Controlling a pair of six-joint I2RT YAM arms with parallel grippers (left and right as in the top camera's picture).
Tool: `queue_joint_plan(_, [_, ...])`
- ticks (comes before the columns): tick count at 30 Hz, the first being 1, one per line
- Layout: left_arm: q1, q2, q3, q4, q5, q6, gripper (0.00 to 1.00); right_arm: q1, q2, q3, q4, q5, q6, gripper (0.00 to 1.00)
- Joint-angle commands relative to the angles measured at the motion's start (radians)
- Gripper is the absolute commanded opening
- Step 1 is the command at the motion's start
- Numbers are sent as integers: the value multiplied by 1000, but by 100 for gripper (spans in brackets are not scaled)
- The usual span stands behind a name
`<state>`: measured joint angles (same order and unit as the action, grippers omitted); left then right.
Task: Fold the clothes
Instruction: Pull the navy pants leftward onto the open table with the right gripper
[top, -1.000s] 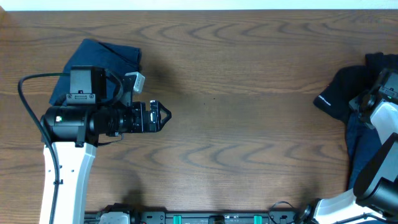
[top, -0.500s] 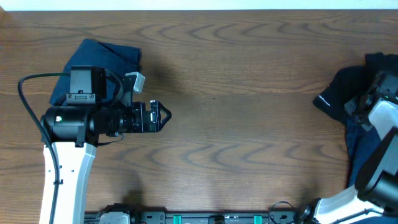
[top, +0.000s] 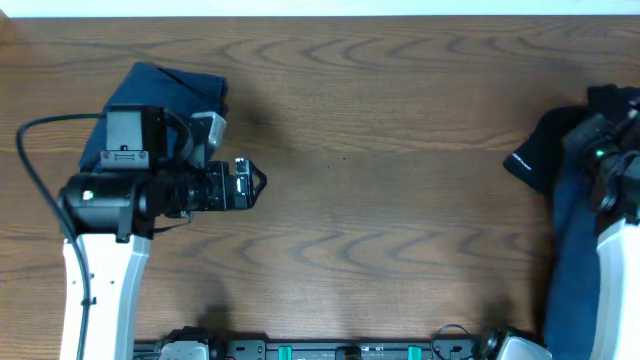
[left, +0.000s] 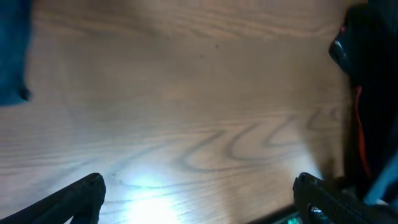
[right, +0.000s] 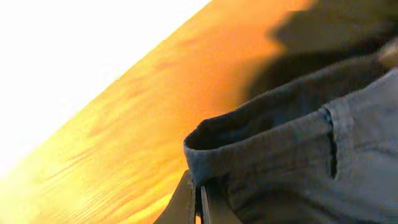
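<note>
While the right tool (right: 200, 199) clamps the shorts (right: 286, 168) at the waistband, the left tool (left: 199, 185) is spread apart, tabletop (left: 186, 93) below it.

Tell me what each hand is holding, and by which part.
The right hand pinches the navy shorts by the edge of the waistband. The left hand is open above the table, holding nothing.

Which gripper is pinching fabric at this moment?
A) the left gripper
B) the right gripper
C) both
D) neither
B: the right wrist view shows the right gripper closed on the waistband edge of the dark shorts, while the left gripper is open with only the table between its fingers.
</note>
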<state>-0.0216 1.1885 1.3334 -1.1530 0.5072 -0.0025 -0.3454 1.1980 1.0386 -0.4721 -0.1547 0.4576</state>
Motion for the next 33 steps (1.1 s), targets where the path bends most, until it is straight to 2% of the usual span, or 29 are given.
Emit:
queue_joint_plan(1, [5, -40, 87, -14, -113, 10, 98, 122, -47, 9, 12, -138, -2, 1])
queue_joint_plan(7, [5, -68, 130, -22, -135, 10, 98, 449, 3, 9, 87, -104, 65, 1])
queue_joint_plan(13, [5, -66, 130, -61, -190, 10, 98, 799, 186, 9, 174, -13, 90, 1])
queue_joint_plan(17, [5, -65, 129, -68, -206, 10, 98, 969, 322, 9, 223, -8, 111, 1])
queue_joint_plan(19, [5, -62, 129, -67, -205, 9, 98, 1019, 363, 9, 235, 23, 110, 9])
queue_joint_plan(22, [-1, -39, 126, -66, -169, 6, 98, 1030, 361, 9, 233, 96, 79, 42])
queue_joint_plan(23, [-6, -27, 124, -65, -146, 6, 98, 1020, 348, 9, 225, 125, 80, 47])
queue_joint_plan(25, [-26, 10, 120, -65, -108, 8, 99, 983, 307, 9, 208, 163, 80, 50])
queue_joint_plan(28, [-79, 79, 109, -53, -88, 11, 87, 891, 222, 9, 171, 178, 80, 52])
queue_joint_plan(30, [-137, 142, 101, -28, -88, 11, 72, 806, 157, 9, 131, 176, 81, 49])
queue_joint_plan(33, [-233, 246, 95, 33, -88, 32, 47, 684, 66, 9, 44, 173, 88, 39])
